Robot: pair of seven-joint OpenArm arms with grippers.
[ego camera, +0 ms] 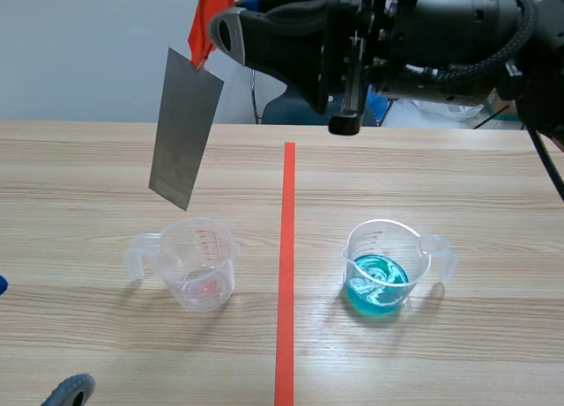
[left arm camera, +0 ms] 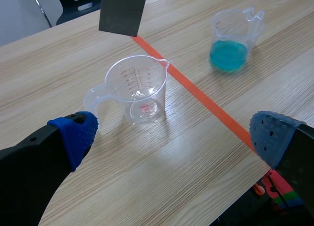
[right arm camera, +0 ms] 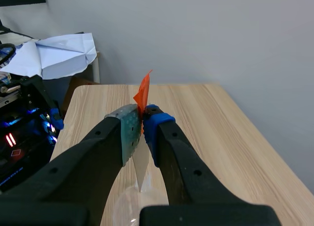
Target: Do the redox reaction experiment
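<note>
While the L gripper [left arm camera: 176, 133] sits low by the near left corner of the worktop [ego camera: 88, 168], its two fingers are spread wide w/ nothing between them. Just ahead of it stands the empty clear cup [ego camera: 198, 265], left of the red tape line [ego camera: 286, 274] & closer to the near edge than the far one. Up over this cup hangs the metal sheet [ego camera: 185, 129], tilted, its low corner just above the cup's back rim & not touching it. An orange tab [ego camera: 210, 23] sticks up at the sheet's top. The R gripper [ego camera: 216, 38] pinches this tab, fingers squeezed tight on it. Its arm comes in from the right, high over the far edge. Right of the tape line, in the same row as the empty cup, stands the clear cup [ego camera: 388, 265] w/ blue liquid in the bottom, handle toward the right edge.

The sheet prob. has to go into the empty cup, so it is already over the cup it needs. Things that could go wrong:
- The grip is only on a small bit at the top, so the long sheet may swing or slip out if the arm goes fast.
- The sheet is taller than the cup, so leaning on the rim could tip the light cup.
- Coming down off-centre, it could hit the rim & push the cup along.
</note>
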